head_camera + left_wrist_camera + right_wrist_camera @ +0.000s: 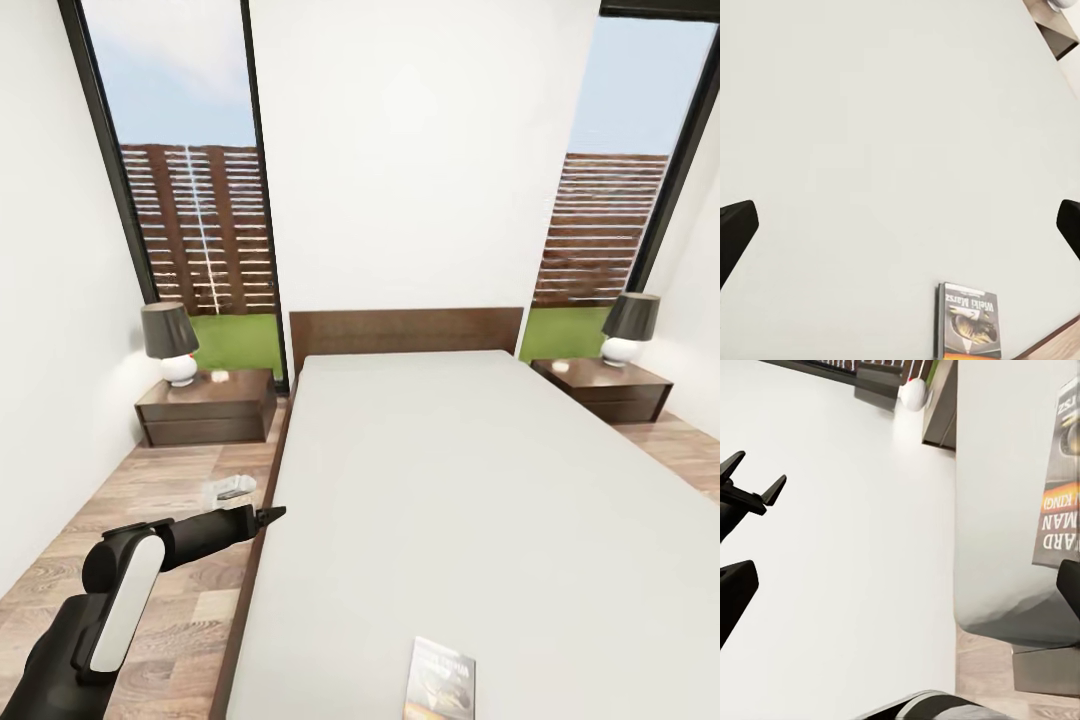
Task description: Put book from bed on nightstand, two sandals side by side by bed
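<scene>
Book [441,678] lies flat on the white mattress at the bottom edge of the head view, right of centre, its dark pictured cover facing up; the left wrist view finds the same book [971,320] near the mattress edge, and the right wrist view catches its orange band and lettering [1063,487] at the right side of the frame. At lower left of the head view the left arm reaches over the wood floor, the left gripper [272,515] hanging just beside the dark frame of the bed [450,480], holding nothing; in its wrist view the black fingertips [736,225] sit at opposite edges of the frame, so the jaws stand wide. The right gripper [900,585] likewise shows its tips far apart at the frame edges, wide and empty. Just above the left gripper in the head view, a pale object [229,489] lies on the floor [150,490] beside the bed, too blurred to identify. Further up, a nightstand [207,405] stands at left with a dark-shaded lamp [170,343], and a second nightstand [604,388] at right with its own lamp [629,328]. The headboard [405,331] meets the white wall between two tall windows [190,190].
</scene>
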